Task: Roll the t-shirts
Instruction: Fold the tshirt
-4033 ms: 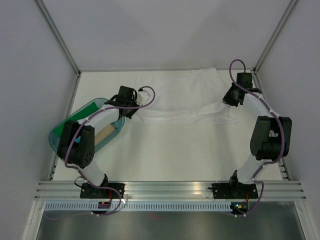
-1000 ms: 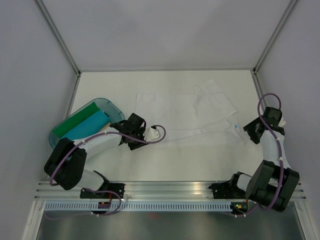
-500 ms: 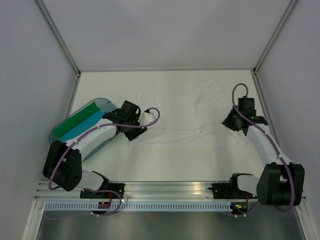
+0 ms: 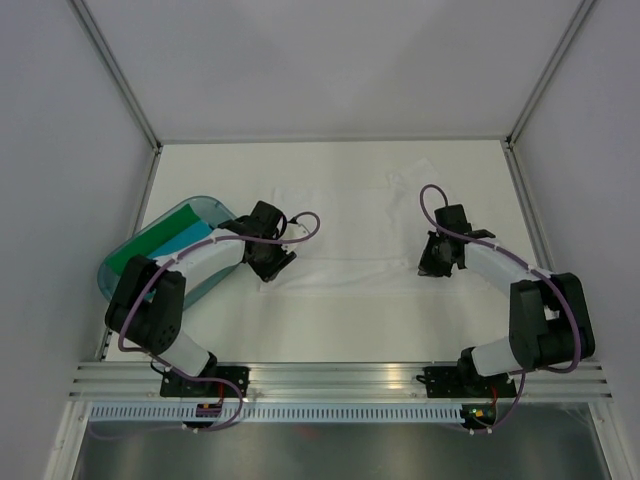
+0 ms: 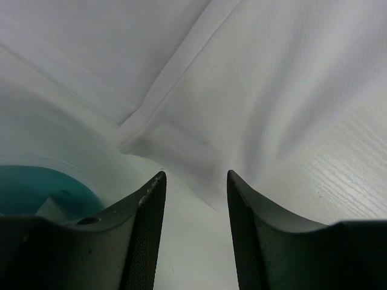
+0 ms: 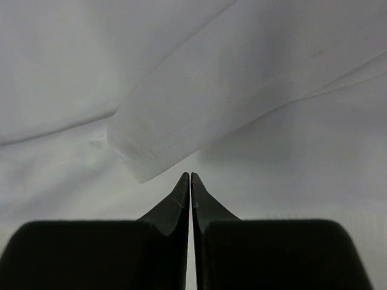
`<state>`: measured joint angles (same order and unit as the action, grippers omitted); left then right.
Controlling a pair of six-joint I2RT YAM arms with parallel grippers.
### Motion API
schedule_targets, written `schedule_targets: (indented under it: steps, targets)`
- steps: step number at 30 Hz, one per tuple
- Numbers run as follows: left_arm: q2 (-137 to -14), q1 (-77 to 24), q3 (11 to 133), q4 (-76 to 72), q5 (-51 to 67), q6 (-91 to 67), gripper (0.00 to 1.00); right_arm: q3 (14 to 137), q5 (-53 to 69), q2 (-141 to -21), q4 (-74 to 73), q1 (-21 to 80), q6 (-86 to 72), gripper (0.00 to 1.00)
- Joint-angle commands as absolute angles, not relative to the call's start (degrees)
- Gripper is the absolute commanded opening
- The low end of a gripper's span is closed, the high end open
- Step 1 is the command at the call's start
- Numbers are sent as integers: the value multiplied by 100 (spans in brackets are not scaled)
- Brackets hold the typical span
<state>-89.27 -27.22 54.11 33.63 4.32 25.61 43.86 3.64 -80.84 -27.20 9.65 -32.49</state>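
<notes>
A white t-shirt (image 4: 350,225) lies spread flat on the table, one sleeve at the back right. My left gripper (image 4: 272,268) hovers over its near left corner. In the left wrist view the gripper (image 5: 193,178) is open, and the corner of the white cloth (image 5: 254,103) lies just ahead of the fingertips. My right gripper (image 4: 430,264) is over the shirt's near right part. In the right wrist view it (image 6: 190,175) is shut on nothing, with a folded cloth edge (image 6: 157,145) just beyond the tips.
A translucent teal tub (image 4: 115,280) stands at the left edge and holds a green roll (image 4: 148,243) and a light blue roll (image 4: 182,242). Its rim shows in the left wrist view (image 5: 36,187). White walls enclose the table on three sides.
My right gripper has moved left and nearer, onto the shirt's right part. My left gripper has moved nearer and down, over the near left corner.
</notes>
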Motion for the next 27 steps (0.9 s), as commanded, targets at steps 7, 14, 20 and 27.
schedule_targets:
  steps: [7, 14, 20, 27]
  targets:
    - [-9255, -2733, 5256, 3147, 44, 2294, 50, 5052, 202, -8920, -2267, 976, -3112, 4]
    - [-9193, -2733, 5247, 3138, 35, 2338, 50, 5607, 79, -9202, -2373, 984, -2980, 4]
    - [-9211, -2733, 5238, 3129, 35, 2382, 50, 6116, 61, -9825, -2355, 984, -2822, 4]
    - [-9158, -2733, 5247, 3138, 26, 2391, 50, 7074, 35, -10353, -2540, 976, -2602, 4]
